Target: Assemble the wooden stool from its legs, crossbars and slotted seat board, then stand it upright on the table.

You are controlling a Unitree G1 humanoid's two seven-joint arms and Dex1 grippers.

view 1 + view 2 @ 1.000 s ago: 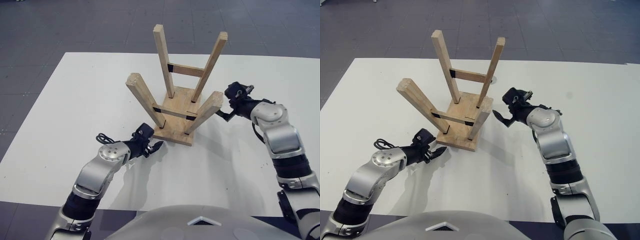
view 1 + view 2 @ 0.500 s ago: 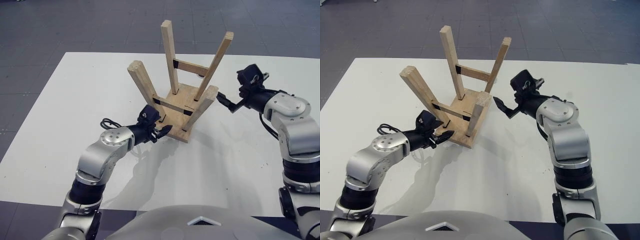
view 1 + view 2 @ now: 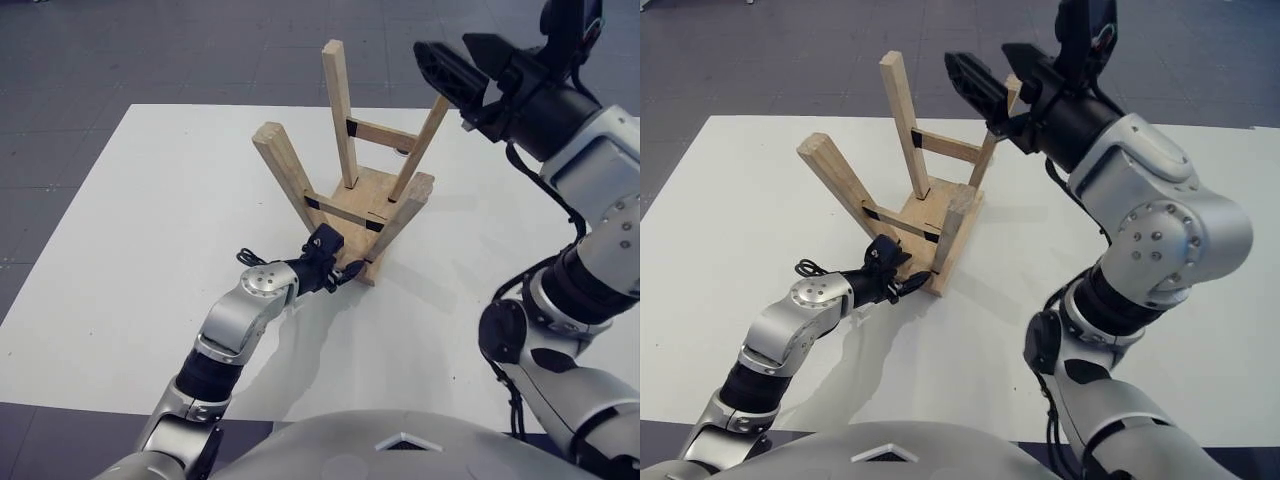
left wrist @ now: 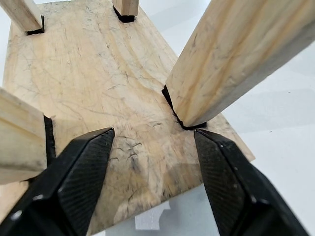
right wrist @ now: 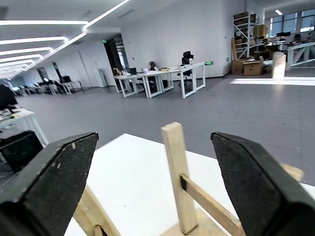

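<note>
The pale wooden stool (image 3: 360, 195) is sitting upside down near the middle of the white bench (image 3: 150, 250). Its flat oblong slotted seat board (image 4: 98, 83) is lying underneath, and its four plain wooden legs (image 3: 290, 185) are sticking up and leaning apart (thin wooden crossbars (image 3: 382, 135) are joining them in pairs). The left gripper (image 3: 343, 274) is sitting low at the near corner of the seat board. Its black fingers (image 4: 74, 172) are partly open, one on each side of the corner, pinching nothing. The right gripper (image 3: 444, 43) is hanging high in the air by the top of the far right leg (image 3: 425, 135), and its fingers are spread wide, holding nothing. The stool is looking hard and stiff, and probably light enough for two arms. The legs are only sitting in slots, so tugging on one leg could be loosening it. The safest places to hold are looking like the thick seat board edge and a leg low down near its slot.
</note>
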